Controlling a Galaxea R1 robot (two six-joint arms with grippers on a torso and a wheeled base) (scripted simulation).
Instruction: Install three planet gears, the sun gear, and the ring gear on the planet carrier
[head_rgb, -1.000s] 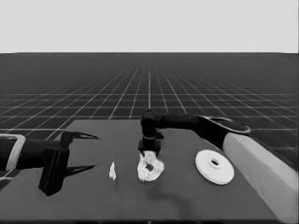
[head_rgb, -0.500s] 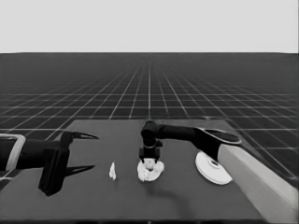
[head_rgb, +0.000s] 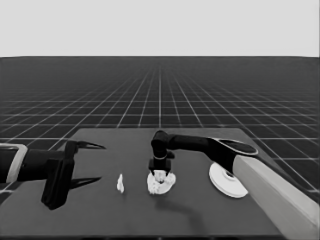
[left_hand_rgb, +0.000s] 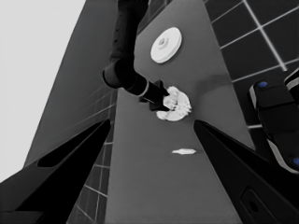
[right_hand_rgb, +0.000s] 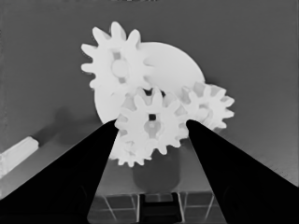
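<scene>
Over the table's middle, the right gripper (head_rgb: 160, 172) grips a small gear (right_hand_rgb: 152, 123) between its fingers, above the smaller round part (right_hand_rgb: 180, 65) carrying further gears (right_hand_rgb: 117, 65). The larger round part (head_rgb: 226, 181) lies beside it. The left gripper (head_rgb: 85, 162) waits, spread wide, at the left end.

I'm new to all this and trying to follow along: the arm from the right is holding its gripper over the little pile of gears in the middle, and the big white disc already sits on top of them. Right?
Not quite. The right gripper is indeed at the gears on the smaller round part, but the larger round part lies apart on the table, toward the right, as the head view shows.
</scene>
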